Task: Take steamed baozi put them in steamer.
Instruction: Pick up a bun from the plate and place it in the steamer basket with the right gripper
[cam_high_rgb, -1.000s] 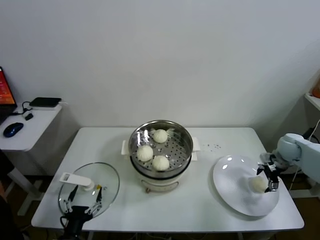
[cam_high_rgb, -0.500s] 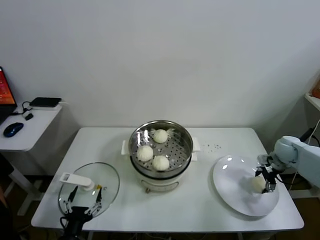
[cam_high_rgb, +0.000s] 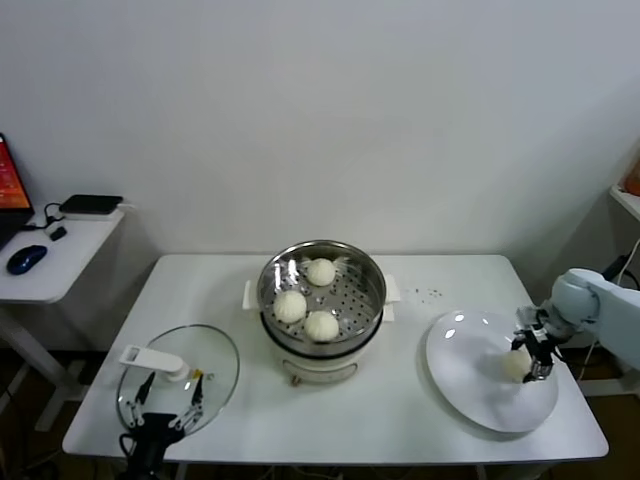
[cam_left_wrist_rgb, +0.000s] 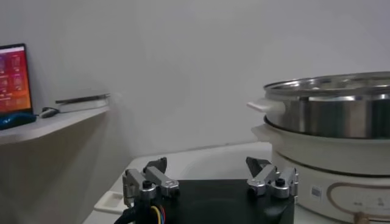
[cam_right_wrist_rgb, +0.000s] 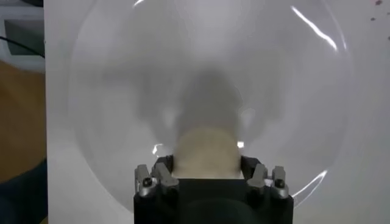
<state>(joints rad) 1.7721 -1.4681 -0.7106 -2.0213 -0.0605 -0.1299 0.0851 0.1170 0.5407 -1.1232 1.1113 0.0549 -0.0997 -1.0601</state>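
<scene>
Three steamed baozi (cam_high_rgb: 320, 271) (cam_high_rgb: 290, 306) (cam_high_rgb: 321, 325) lie on the perforated tray of the steel steamer (cam_high_rgb: 270, 275) at the table's middle. A fourth baozi (cam_high_rgb: 513, 365) is near the middle of the white plate (cam_high_rgb: 460, 370) at the right. My right gripper (cam_high_rgb: 523, 362) is shut on that baozi. In the right wrist view the cream bun (cam_right_wrist_rgb: 206, 149) fills the gap of the gripper (cam_right_wrist_rgb: 206, 165), both fingers pressing its sides. My left gripper (cam_high_rgb: 170, 400) waits open at the front left, empty (cam_left_wrist_rgb: 210, 167), with the steamer (cam_left_wrist_rgb: 329, 115) off to its side.
A round glass lid (cam_high_rgb: 215, 350) with a white handle (cam_high_rgb: 150, 360) lies flat at the front left, under my left gripper. A low side desk (cam_high_rgb: 60, 250) with a mouse stands left of the table. The plate reaches close to the table's right front edge.
My right gripper's fingers have come together on the baozi on the plate, and the bun has shifted slightly with them. The left arm has not moved.
</scene>
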